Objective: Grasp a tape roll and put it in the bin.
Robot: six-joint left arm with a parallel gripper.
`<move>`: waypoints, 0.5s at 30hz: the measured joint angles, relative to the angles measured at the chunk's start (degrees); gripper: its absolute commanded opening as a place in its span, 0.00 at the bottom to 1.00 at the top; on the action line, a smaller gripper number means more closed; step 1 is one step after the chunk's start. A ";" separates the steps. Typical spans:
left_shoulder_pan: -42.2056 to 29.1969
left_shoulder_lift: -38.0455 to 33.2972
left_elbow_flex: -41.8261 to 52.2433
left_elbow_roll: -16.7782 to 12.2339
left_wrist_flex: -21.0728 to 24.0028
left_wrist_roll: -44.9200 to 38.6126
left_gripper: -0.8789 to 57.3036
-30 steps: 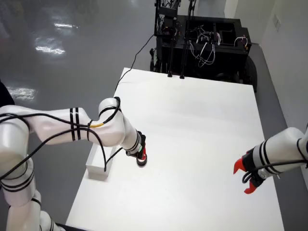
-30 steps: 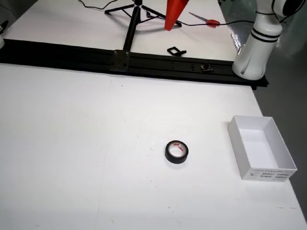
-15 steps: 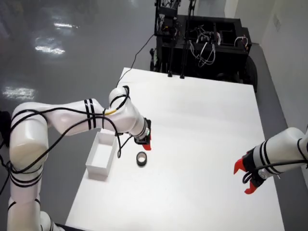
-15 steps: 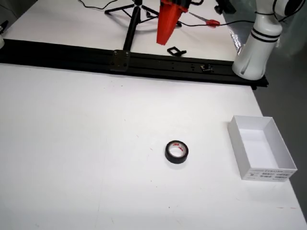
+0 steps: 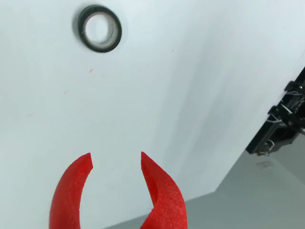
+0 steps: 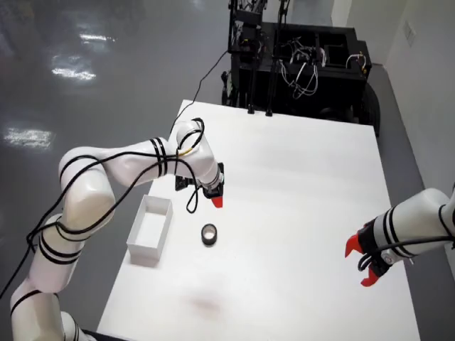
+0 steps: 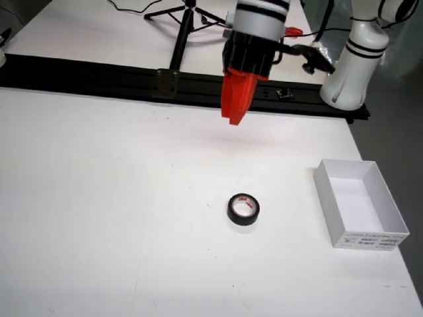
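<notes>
White table [image 7: 99,198]: unreadable red print inside tape roll [image 7: 244,210].

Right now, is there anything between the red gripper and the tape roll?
No. In the view from above, only bare white table separates the gripper from the tape roll; the white bin stands off to the side.

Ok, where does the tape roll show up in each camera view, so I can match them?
View that rides on the gripper: tape roll at upper left, beyond the open red fingers.
View from above: roll near centre, just right of the white bin, below the gripper.
View from the side: roll centre, left of the bin.
Shared landmark: the red gripper.
</notes>
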 measured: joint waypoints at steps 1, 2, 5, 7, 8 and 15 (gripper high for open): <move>0.61 1.07 -0.78 0.01 0.01 0.58 0.40; 1.22 2.26 -1.53 0.02 0.02 1.21 0.40; 2.94 5.33 -3.24 0.06 0.06 3.10 0.40; 4.04 7.27 -4.09 0.08 0.07 4.45 0.40; 4.46 7.98 -4.36 0.10 0.07 4.96 0.40; 7.72 13.38 -5.91 0.32 -1.40 8.67 0.40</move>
